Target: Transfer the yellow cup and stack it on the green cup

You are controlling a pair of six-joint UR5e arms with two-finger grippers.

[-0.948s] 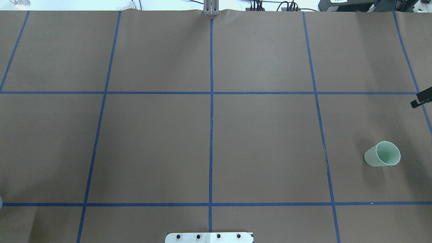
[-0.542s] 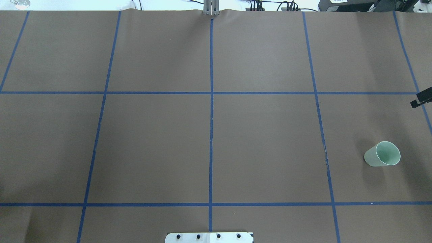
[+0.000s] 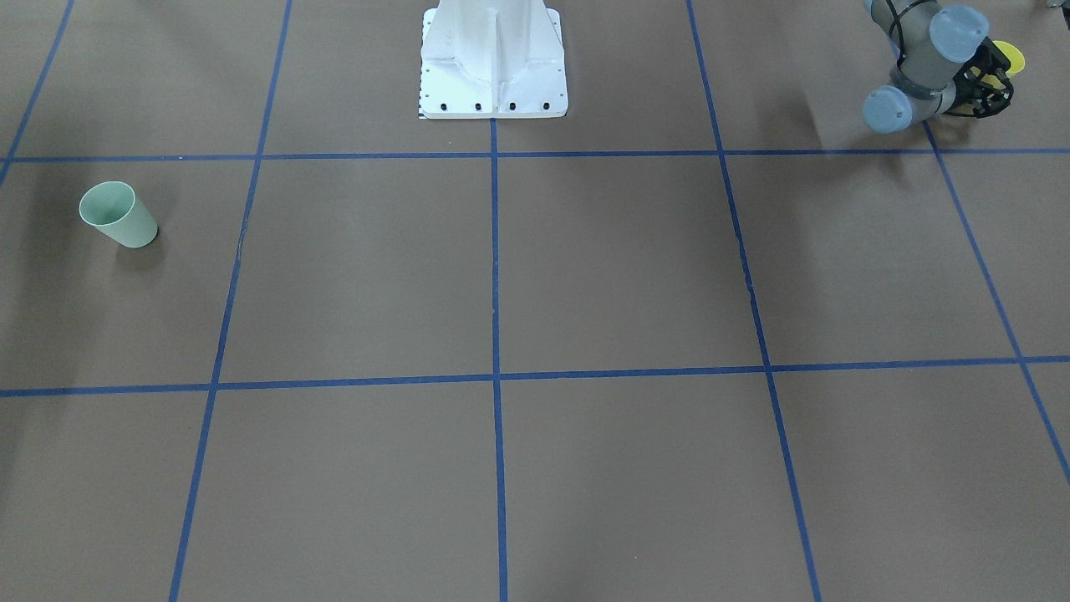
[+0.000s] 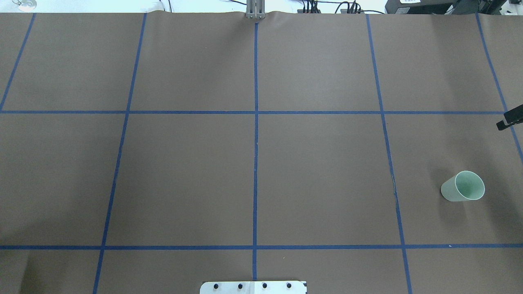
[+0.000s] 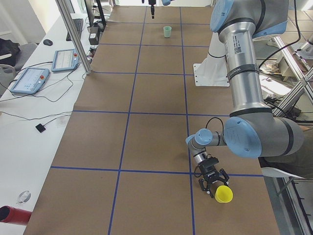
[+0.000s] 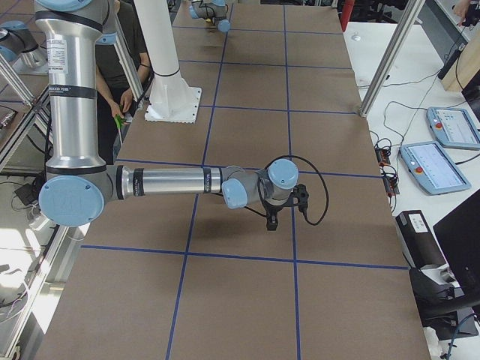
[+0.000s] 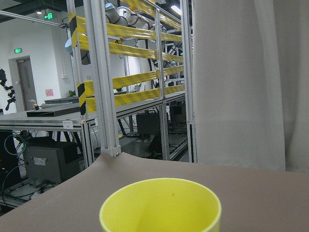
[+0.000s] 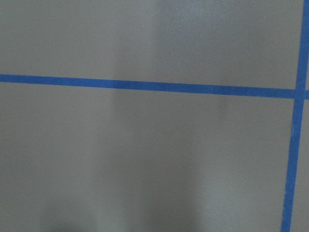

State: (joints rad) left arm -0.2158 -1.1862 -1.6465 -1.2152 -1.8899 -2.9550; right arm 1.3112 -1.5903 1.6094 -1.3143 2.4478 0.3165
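Observation:
The yellow cup [image 5: 224, 194] stands upright near the table's corner on my left side, also visible in the front view [image 3: 1011, 57] and filling the bottom of the left wrist view [image 7: 161, 205]. My left gripper [image 5: 215, 185] lies low and level against it, fingers spread at the cup's sides, open. The green cup [image 4: 463, 187] stands upright far off on my right side [image 3: 117, 215]. Only a black tip of my right gripper [image 4: 508, 120] shows at the overhead view's edge, beyond the green cup. It hangs pointing down over bare paper [image 6: 271, 221], open.
Brown paper with a blue tape grid [image 4: 255, 112] covers the table. The white robot base [image 3: 493, 58] sits at the near middle edge. A person [image 6: 127, 75] stands behind the base. Aluminium posts [image 5: 73, 39] and control tablets [image 5: 29, 81] line the operators' side.
A bluish sliver of the left arm at the overhead view's lower left edge has gone out of view. The green cup and the right gripper's tip have not moved.

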